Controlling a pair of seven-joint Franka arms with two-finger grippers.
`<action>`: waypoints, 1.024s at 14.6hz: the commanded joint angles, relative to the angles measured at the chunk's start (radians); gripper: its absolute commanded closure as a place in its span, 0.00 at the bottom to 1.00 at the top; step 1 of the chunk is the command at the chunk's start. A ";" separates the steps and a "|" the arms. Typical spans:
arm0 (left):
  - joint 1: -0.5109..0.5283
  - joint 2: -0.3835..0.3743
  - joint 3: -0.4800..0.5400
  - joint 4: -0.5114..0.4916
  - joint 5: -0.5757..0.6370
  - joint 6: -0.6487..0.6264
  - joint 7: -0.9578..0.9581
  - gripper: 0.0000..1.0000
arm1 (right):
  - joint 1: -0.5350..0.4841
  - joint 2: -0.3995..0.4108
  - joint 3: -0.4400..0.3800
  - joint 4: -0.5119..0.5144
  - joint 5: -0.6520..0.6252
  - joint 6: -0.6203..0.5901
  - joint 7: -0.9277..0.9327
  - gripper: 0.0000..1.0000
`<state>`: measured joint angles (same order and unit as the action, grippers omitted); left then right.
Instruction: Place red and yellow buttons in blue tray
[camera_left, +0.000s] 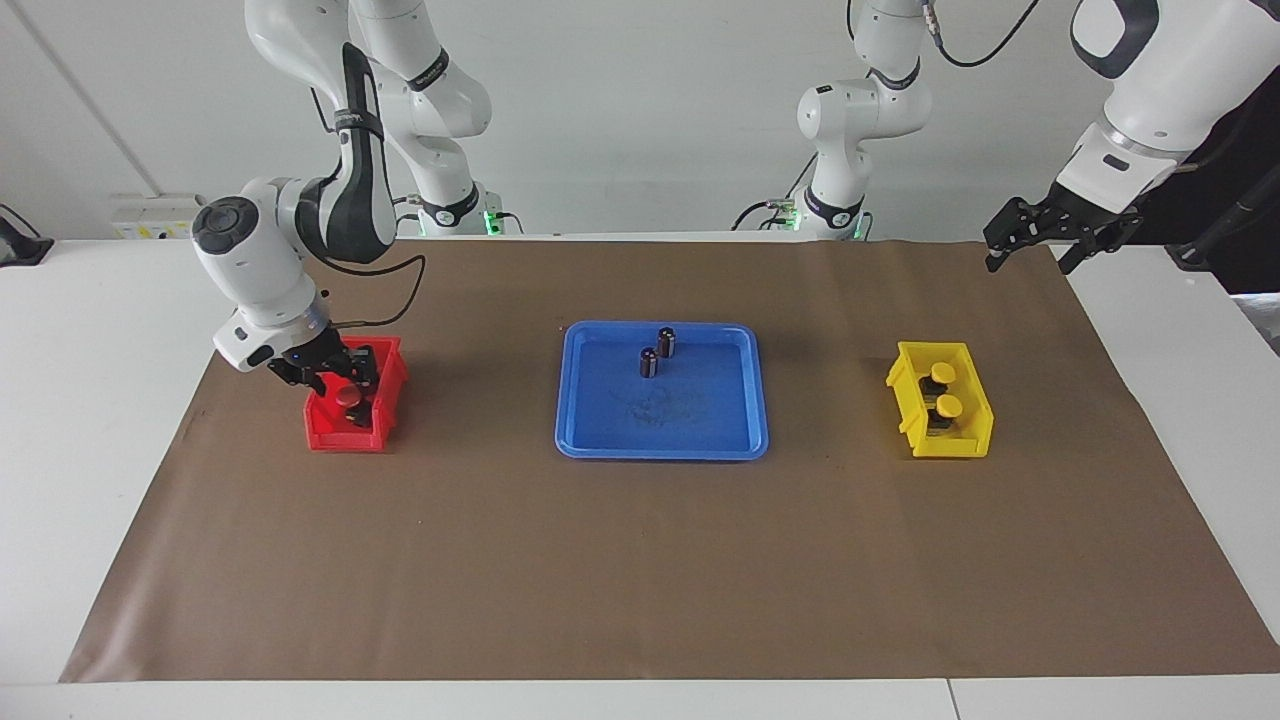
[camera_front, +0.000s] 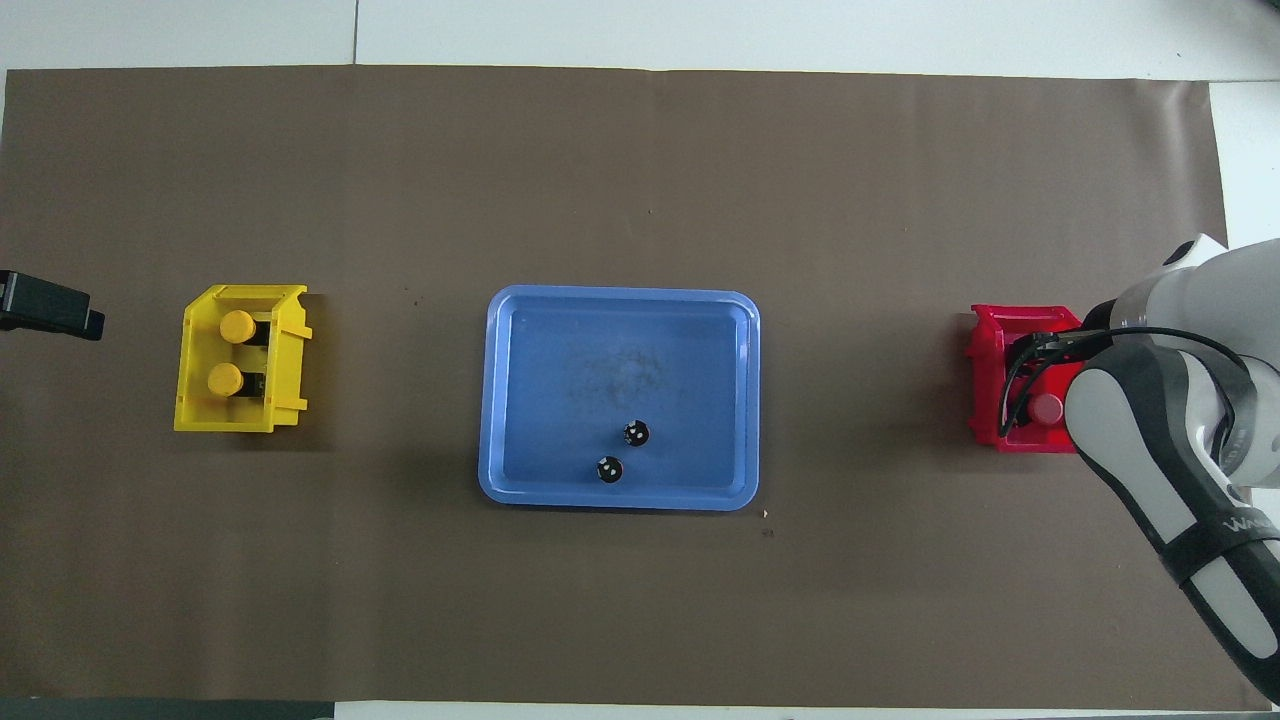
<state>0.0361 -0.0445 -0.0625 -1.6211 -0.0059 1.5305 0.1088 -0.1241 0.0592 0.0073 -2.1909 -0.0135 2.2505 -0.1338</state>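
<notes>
At the right arm's end of the bench: the right tool is down inside the small red bin, at a red button; we cannot tell whether it grips it, and the arm hides any second red button.
Left tool: waiting in the air off the mat's corner at the left arm's end; it is open and empty.
Yellow buttons: two, and, side by side in the yellow bin.
Blue tray: mid-bench between the bins, holding only two dark cylinders, both in the part nearer the robots.
Step in hand: we judge it the first pick, a red button; nothing coloured is in the tray yet.
Next move: likely a straight lift clear of the bin wall, then a carry to the tray.
Open room: the tray floor farther from the robots is bare; the brown mat between bin and tray is unobstructed.
Edges: bin walls close around the tool; the tray rim is low.
</notes>
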 joint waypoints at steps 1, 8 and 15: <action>0.010 -0.037 0.000 -0.056 -0.006 0.043 0.003 0.00 | -0.005 -0.025 0.005 -0.052 0.006 0.050 -0.024 0.39; 0.010 -0.044 0.001 -0.069 -0.006 0.053 0.003 0.00 | -0.003 -0.001 0.005 -0.029 0.003 0.034 -0.041 0.82; 0.008 -0.066 0.001 -0.132 -0.006 0.124 -0.003 0.00 | -0.003 0.068 0.007 0.372 -0.043 -0.392 -0.118 0.88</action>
<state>0.0394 -0.0663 -0.0613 -1.6760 -0.0059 1.5811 0.1088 -0.1218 0.0814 0.0096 -1.9926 -0.0397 2.0023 -0.2122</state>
